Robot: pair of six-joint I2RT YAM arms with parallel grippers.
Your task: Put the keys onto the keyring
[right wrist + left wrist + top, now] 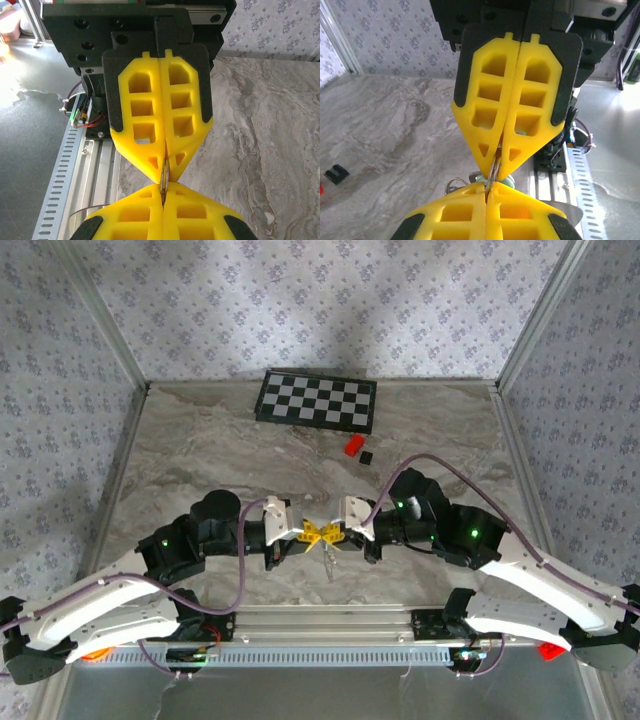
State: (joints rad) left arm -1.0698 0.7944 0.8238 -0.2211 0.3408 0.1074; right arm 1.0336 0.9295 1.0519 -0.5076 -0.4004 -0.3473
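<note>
My two grippers meet tip to tip above the near middle of the table. The left gripper and the right gripper are both shut on the keyring, a thin dark-silver wire loop seen edge-on between the yellow fingertips. Its fine chain hangs down below them. In the left wrist view a pale greenish key shows just behind the tips, with a wire loop beside it. How the key sits on the ring is hidden.
A checkerboard lies at the back of the table. A small red block and a small black cube sit in front of it. Aluminium rails run along the near edge.
</note>
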